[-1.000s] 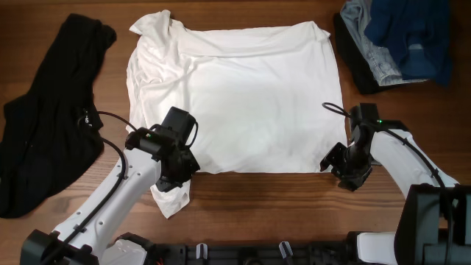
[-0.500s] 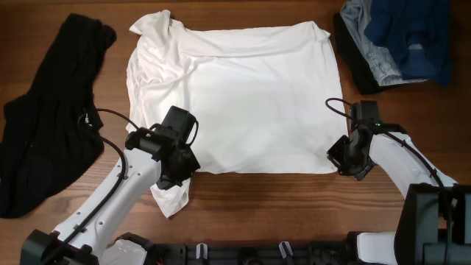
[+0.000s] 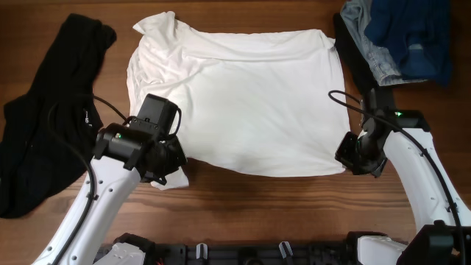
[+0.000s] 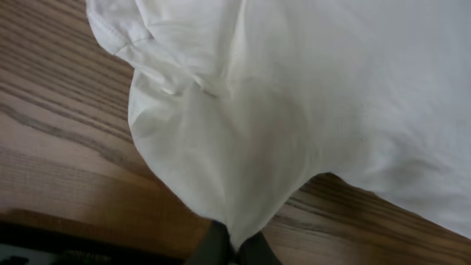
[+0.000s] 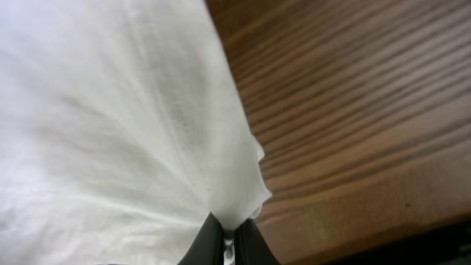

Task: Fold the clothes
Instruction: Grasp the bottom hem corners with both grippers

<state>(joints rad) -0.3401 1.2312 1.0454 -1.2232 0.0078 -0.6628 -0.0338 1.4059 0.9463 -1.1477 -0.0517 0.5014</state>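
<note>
A white T-shirt [image 3: 243,96] lies spread flat on the wooden table, collar end at the left. My left gripper [image 3: 163,163] is shut on the shirt's near left corner, where a sleeve [image 3: 168,179] hangs bunched below it. In the left wrist view the white cloth [image 4: 243,140] funnels down into the pinched fingers [image 4: 213,246]. My right gripper [image 3: 352,156] is shut on the near right corner of the hem. The right wrist view shows that corner [image 5: 221,169] drawn tight between the dark fingers [image 5: 207,243]. The near side is lifted and pulled back from the table edge.
A black garment [image 3: 44,140] lies crumpled along the left side of the table. A pile of blue denim and dark clothes [image 3: 397,37] sits at the far right corner. Bare wood [image 3: 265,206] runs along the near edge.
The right gripper closed on the near right corner of the shirt. Both arms have since lifted and drawn the near side away from the table's front edge, the left arm shifting left.
</note>
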